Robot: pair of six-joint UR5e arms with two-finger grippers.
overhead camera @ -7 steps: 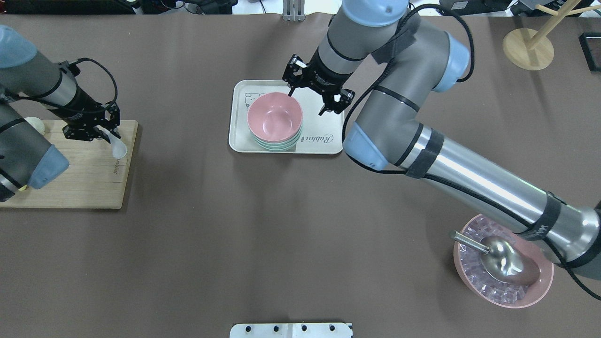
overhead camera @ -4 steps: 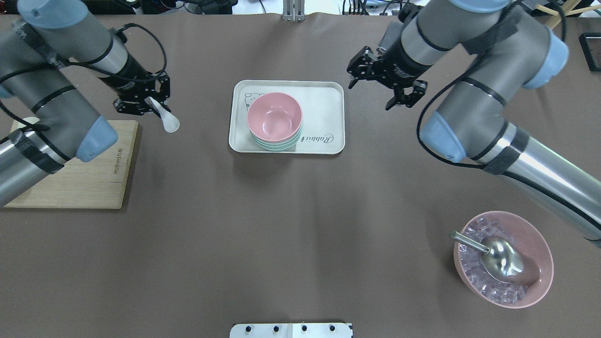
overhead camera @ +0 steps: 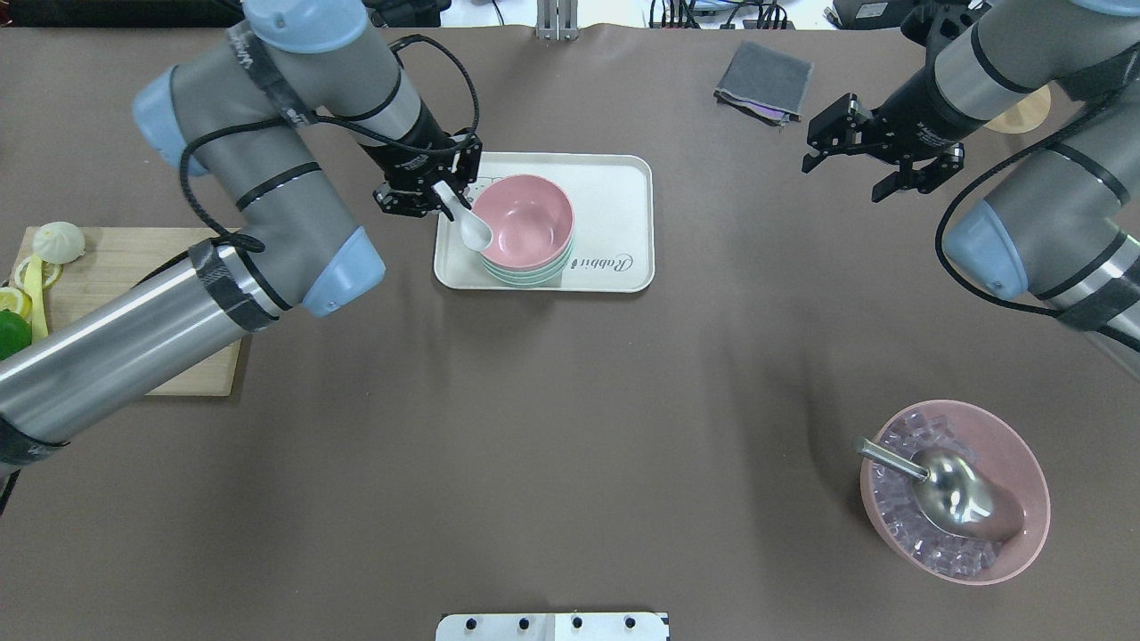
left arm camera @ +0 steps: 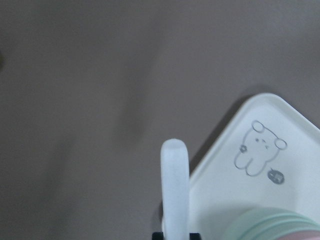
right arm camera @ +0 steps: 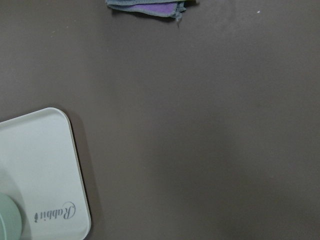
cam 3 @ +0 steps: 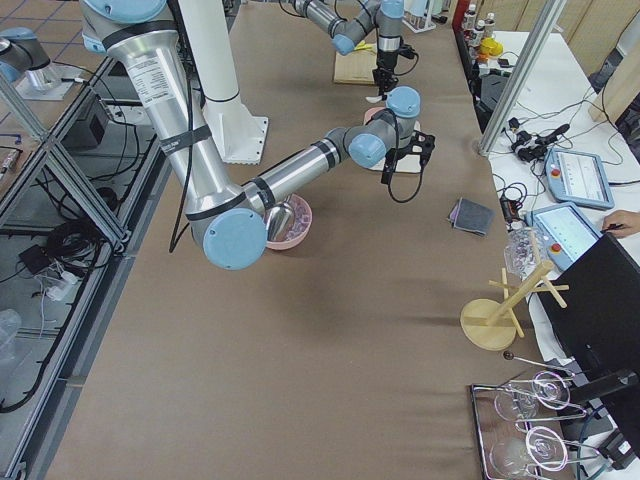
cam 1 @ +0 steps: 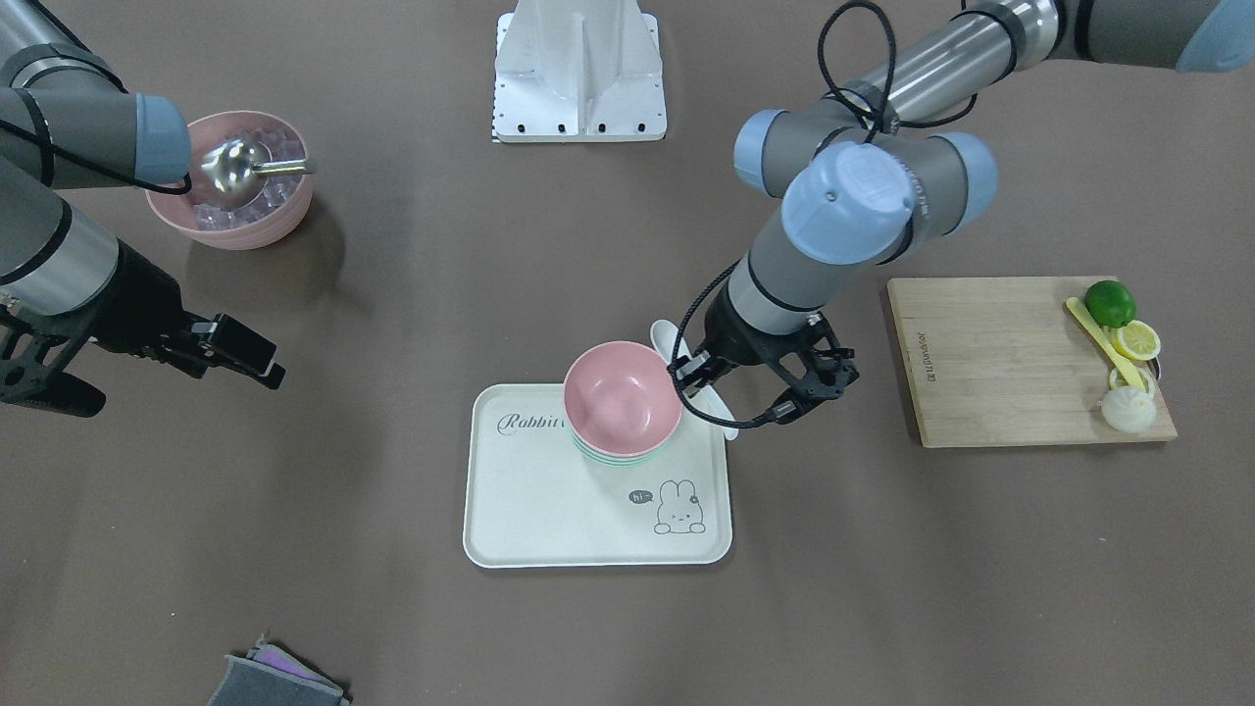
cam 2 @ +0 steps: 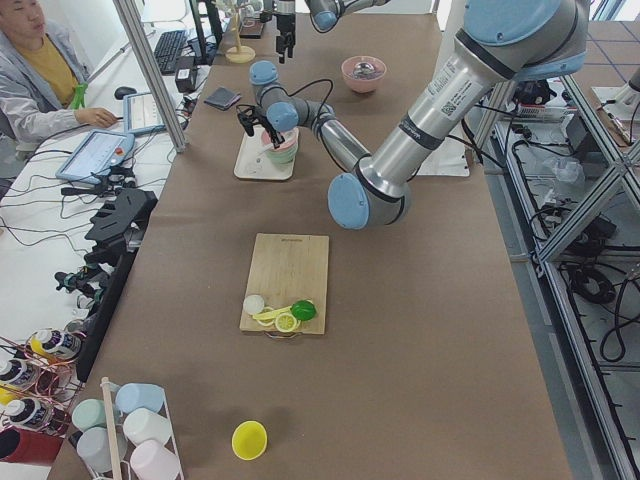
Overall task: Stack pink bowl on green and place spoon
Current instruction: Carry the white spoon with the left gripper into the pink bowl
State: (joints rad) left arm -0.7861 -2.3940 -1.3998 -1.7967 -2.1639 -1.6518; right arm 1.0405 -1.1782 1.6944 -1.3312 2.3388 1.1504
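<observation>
The cream rectangular plastic tray (cam 1: 510, 529) carries the script word "Rabbit" at its ten o'clock corner in the front-facing view, ending against the pink bowl (cam 1: 621, 397). A "hi" speech bubble sits at five o'clock. Print on the pale wooden cutting board (cam 1: 1000, 363) is illegible.

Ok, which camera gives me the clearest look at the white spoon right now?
Overhead exterior: the white spoon shows mostly unobstructed, pinched by the left gripper, its scoop at the pink bowl rim. Front-facing has the gripper covering its middle; left wrist shows only one blurred end; the side views make it tiny.
</observation>
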